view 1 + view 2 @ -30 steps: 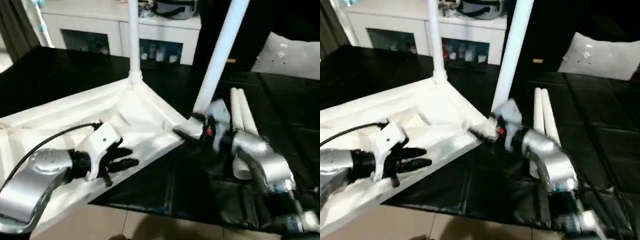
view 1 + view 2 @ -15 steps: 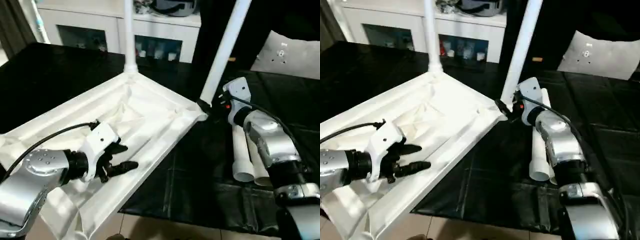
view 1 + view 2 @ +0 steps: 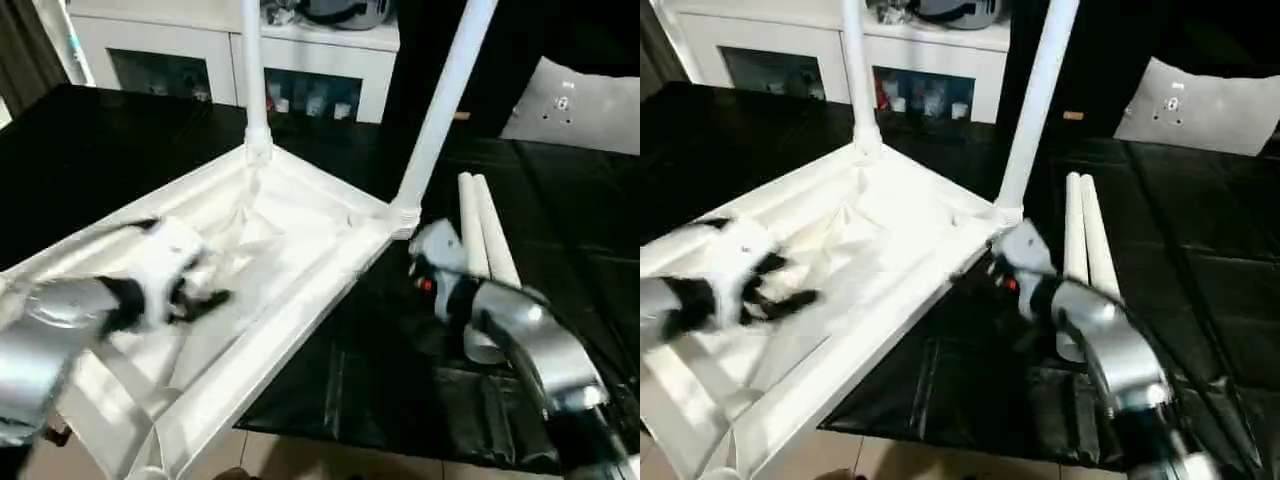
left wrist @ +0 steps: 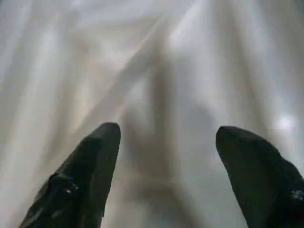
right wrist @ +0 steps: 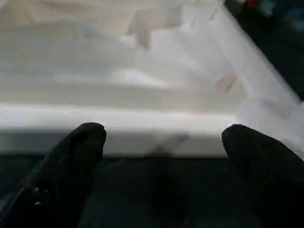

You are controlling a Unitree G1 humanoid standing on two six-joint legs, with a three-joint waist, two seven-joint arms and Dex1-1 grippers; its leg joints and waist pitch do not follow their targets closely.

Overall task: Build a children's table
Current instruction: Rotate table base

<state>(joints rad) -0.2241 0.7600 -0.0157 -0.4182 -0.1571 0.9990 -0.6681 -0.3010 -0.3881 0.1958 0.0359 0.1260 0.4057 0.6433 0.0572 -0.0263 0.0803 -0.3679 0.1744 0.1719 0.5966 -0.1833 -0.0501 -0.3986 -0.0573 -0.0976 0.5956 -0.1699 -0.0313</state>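
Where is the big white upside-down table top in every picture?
Left eye view: the white plastic ribbed table top spreads over the left and middle.
Right eye view: left and middle too.
Left wrist view: its creased inside lies beyond the open left claw.
Right wrist view: its rim runs beyond the open right claw.
Landmark in both eye views: the upright white tube leg in its corner socket.

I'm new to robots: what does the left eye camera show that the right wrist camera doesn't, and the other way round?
The left eye view takes in two legs standing in corner sockets, two loose legs lying alongside, and the cabinets behind. The right wrist view looks closely along the right tool's open black fingers at the tabletop's side rim. Both show the white tabletop, underside up.
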